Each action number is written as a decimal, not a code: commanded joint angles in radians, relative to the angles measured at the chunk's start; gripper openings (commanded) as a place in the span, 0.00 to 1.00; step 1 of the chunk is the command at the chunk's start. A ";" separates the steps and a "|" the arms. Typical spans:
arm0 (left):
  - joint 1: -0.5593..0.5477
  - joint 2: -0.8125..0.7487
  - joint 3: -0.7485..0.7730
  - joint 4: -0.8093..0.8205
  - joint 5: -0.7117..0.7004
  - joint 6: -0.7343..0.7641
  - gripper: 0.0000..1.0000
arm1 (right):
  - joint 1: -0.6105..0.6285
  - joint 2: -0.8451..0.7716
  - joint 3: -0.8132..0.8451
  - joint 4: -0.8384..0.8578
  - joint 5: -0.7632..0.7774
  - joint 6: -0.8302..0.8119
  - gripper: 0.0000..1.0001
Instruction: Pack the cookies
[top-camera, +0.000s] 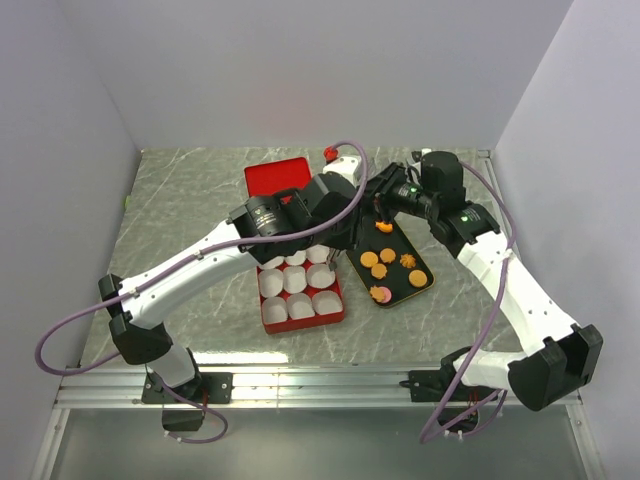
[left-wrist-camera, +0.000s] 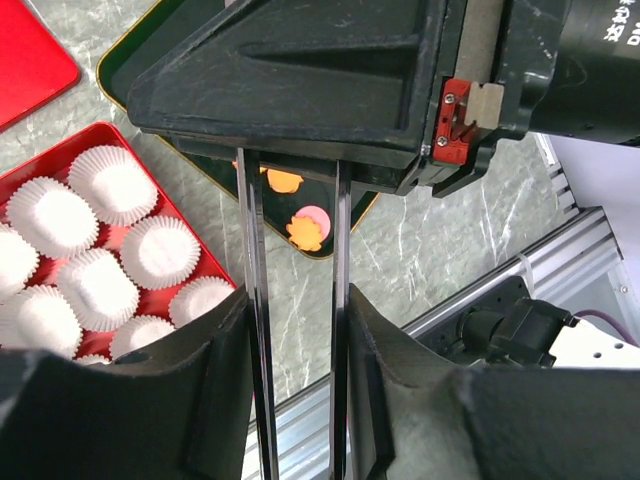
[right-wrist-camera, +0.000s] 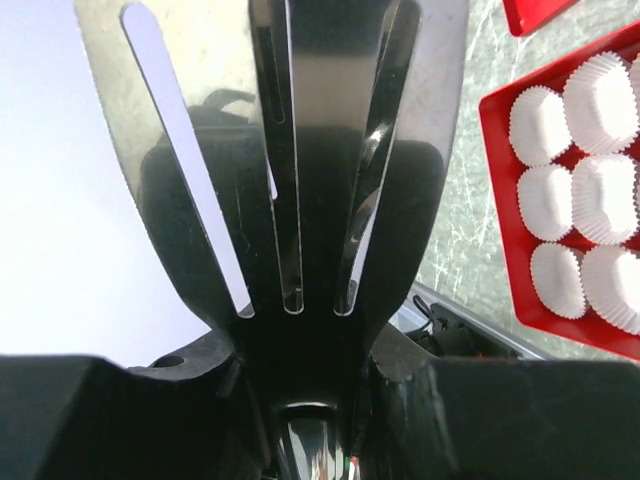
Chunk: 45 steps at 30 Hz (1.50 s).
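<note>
Several small round orange cookies (top-camera: 378, 266) lie on a black tray (top-camera: 424, 283), with a pink one (top-camera: 376, 293) and an irregular orange one at its near end. Another orange cookie (top-camera: 383, 227) lies at the tray's far end, just under my right gripper (top-camera: 386, 205). My left gripper (top-camera: 340, 215) is shut on metal tongs (left-wrist-camera: 252, 300), whose blades stand slightly apart over the tray's left edge. The pink cookie (left-wrist-camera: 315, 214) shows between them. My right gripper (right-wrist-camera: 305, 370) is shut on a slotted metal spatula (right-wrist-camera: 300, 150). I see no cookie on its blade.
A red tin (top-camera: 340, 318) lined with white paper cups (top-camera: 297, 282) sits left of the tray, partly under my left arm. Its red lid (top-camera: 272, 177) lies behind it. A small red thing (top-camera: 329, 153) at the back is part of my left arm. The metal rail (top-camera: 320, 382) runs along the near edge.
</note>
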 joint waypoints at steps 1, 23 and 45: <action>-0.002 -0.004 0.039 0.008 -0.005 -0.010 0.36 | 0.000 -0.058 0.003 0.044 -0.023 0.001 0.07; 0.055 0.035 -0.123 -0.020 0.119 0.062 0.42 | -0.216 -0.358 0.166 -0.682 0.285 -0.501 1.00; 0.012 0.146 -0.258 -0.046 0.203 0.142 0.50 | -0.220 -0.547 0.198 -0.860 0.475 -0.666 1.00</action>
